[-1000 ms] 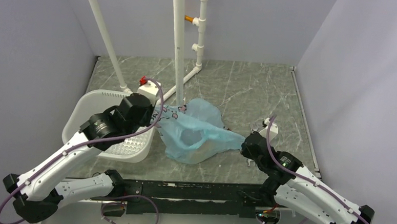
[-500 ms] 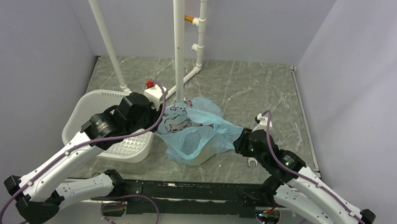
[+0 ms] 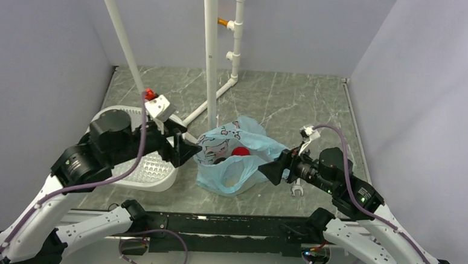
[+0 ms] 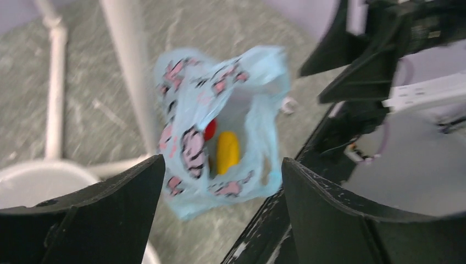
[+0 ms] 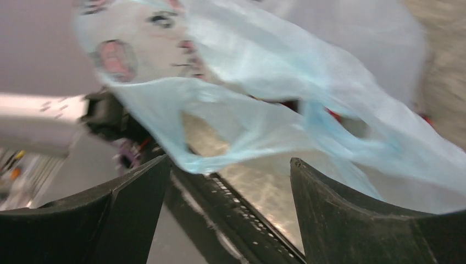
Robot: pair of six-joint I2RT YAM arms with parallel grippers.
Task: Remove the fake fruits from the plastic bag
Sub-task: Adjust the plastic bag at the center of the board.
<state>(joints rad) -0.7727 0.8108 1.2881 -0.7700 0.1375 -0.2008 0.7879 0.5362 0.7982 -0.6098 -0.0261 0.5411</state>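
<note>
The light-blue plastic bag with pink-and-black print lies slumped mid-table, mouth open. A bright red fruit shows inside it. The left wrist view looks into the bag and shows a yellow elongated fruit beside the red fruit. No maroon fruit is clearly visible. My left gripper hangs open just left of the bag, holding nothing. My right gripper is open at the bag's right edge, also holding nothing. In the right wrist view a loop handle of the bag hangs just beyond the open fingers.
A white perforated basket lies under my left arm. White pipes rise behind the bag. A wrench rests on the table near my right gripper. The black front rail runs along the near edge.
Both grippers opened and let go of the bag, then drew back from it. The stretched bag slumped together, its mouth now gaping and showing the red fruit.
</note>
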